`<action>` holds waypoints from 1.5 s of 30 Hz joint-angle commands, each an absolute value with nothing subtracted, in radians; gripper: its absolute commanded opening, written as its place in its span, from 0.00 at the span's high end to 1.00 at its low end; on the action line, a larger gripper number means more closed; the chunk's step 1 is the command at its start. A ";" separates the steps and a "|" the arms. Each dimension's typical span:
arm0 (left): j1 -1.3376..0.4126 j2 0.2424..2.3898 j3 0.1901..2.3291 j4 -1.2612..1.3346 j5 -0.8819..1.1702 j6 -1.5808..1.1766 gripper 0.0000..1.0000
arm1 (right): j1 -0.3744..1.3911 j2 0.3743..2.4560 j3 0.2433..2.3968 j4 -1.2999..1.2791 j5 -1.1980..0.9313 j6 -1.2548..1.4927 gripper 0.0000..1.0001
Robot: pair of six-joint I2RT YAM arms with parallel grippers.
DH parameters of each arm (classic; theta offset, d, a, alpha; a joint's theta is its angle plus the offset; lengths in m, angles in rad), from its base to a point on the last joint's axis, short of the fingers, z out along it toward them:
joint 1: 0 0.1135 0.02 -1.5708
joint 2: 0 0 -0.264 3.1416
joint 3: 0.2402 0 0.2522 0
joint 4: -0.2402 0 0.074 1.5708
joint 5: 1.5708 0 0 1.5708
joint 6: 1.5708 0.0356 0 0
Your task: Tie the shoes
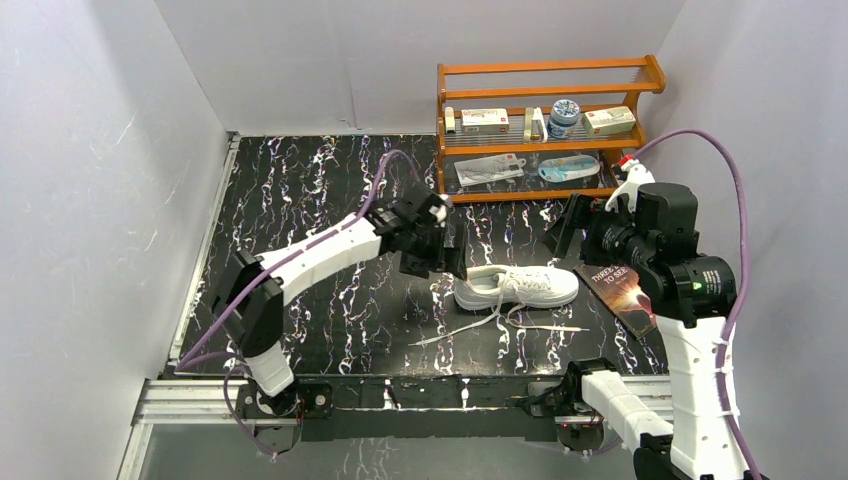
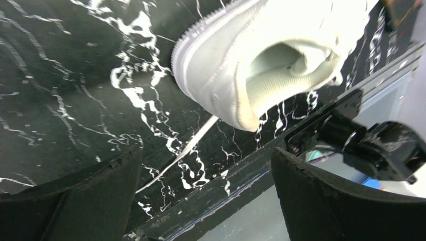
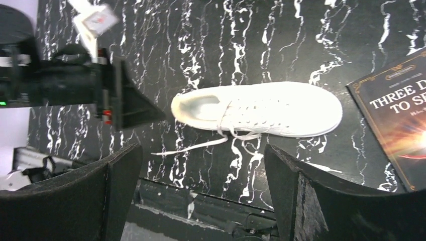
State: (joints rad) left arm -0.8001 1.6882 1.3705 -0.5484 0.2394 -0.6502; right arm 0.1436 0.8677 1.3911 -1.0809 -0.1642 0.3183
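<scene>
Your left hand (image 1: 440, 262) hangs wide open just beside the heel of the sneaker (image 1: 515, 285), holding nothing. Your right hand (image 1: 585, 235) hovers above the toe end, its fingers spread wide too and empty.

The sneaker sits on its sole near the middle of the dark marbled surface (image 1: 300, 200), toe pointing right. Its laces (image 1: 455, 330) are untied, with two loose ends lying flat toward the near edge.

Those thin laces are probably the trouble. Lying flat, one could slip out of a pinch, or your fingertips could scrape the surface as they close. A hard pull on one end could drag the light shoe or draw the lace through its eyelets. A careless left hand could shove the heel and push the toe into the book (image 1: 625, 290) just beside it.

You have open room to the left of the shoe and in front of it. The wooden shelf (image 1: 550, 68) crowds the back right, and the metal rail (image 1: 400, 395) lies near the lace ends.
</scene>
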 commanded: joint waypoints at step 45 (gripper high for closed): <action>-0.804 1.625 1.317 -0.782 -0.050 -1.243 0.90 | 0.135 0.894 1.076 -0.953 -0.560 0.374 0.01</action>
